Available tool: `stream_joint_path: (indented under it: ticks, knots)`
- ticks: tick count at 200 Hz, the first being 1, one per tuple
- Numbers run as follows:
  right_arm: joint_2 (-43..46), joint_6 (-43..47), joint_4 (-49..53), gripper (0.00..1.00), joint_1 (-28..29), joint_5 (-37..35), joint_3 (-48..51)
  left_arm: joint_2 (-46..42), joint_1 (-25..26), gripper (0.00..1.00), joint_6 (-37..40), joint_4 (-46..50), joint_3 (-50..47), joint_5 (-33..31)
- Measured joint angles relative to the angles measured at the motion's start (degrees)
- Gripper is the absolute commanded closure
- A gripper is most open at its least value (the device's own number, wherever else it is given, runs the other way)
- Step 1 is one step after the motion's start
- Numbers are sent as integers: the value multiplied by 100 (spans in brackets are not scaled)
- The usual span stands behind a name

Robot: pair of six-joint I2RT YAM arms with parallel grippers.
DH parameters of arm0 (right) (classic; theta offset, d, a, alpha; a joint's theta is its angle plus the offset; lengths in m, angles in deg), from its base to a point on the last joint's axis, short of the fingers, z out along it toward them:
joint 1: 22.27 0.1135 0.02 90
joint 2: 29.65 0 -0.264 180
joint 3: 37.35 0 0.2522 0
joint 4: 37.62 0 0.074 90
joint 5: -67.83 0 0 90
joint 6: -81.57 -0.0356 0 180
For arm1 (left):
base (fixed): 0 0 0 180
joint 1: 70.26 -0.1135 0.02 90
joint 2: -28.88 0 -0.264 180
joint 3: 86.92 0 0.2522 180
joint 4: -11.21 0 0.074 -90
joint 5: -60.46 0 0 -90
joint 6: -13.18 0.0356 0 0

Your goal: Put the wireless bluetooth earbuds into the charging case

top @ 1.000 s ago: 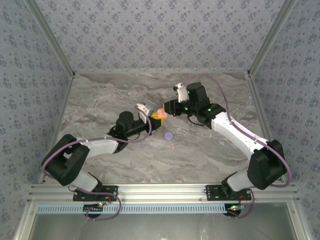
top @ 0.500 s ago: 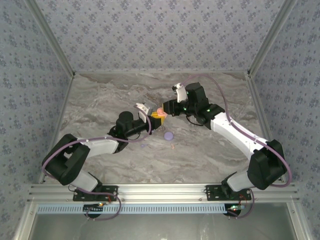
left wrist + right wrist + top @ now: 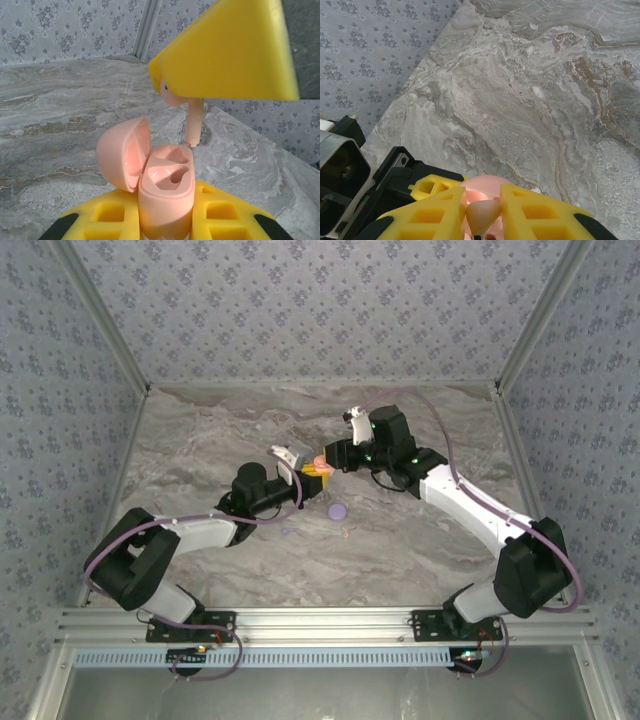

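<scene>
Mid-table in the top view, two arms meeting tip to tip. Left gripper (image 3: 314, 474) clamped on the pink charging case (image 3: 320, 463), yellow fingers (image 3: 235, 200) on either side of the case body, case upright. Lid (image 3: 122, 152) swung open and tipped to the left in the left wrist view. Two sockets facing up, both bare. Right gripper (image 3: 332, 459) reaching in from the right, jaws holding a pale pink earbud (image 3: 194, 122). Earbud head tucked under the yellow pad, stem hanging straight down. Stem tip just above and behind the far rim of the case, not in a socket. In the right wrist view, same earbud squeezed between the two yellow fingers (image 3: 520, 196), narrow end down, rounded pink lid right behind it, left gripper's black body and one yellow finger at lower left. On the marble table (image 3: 200, 440), on the near side of the grippers: lavender round disc (image 3: 337, 510), close to the case but apart from it; tiny lavender earbud (image 3: 286, 532) to the disc's near left; tiny pink earbud (image 3: 346, 534) just on the near side of the disc. All three loose on the table, touched by neither gripper.
</scene>
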Motion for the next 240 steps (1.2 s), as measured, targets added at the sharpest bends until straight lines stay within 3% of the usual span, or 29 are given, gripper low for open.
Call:
stream_joint_path:
  ticks: [240]
  knots:
    - [-223,-4,-74,75,151,-299,2,0,33,81,-129,42,13,-297]
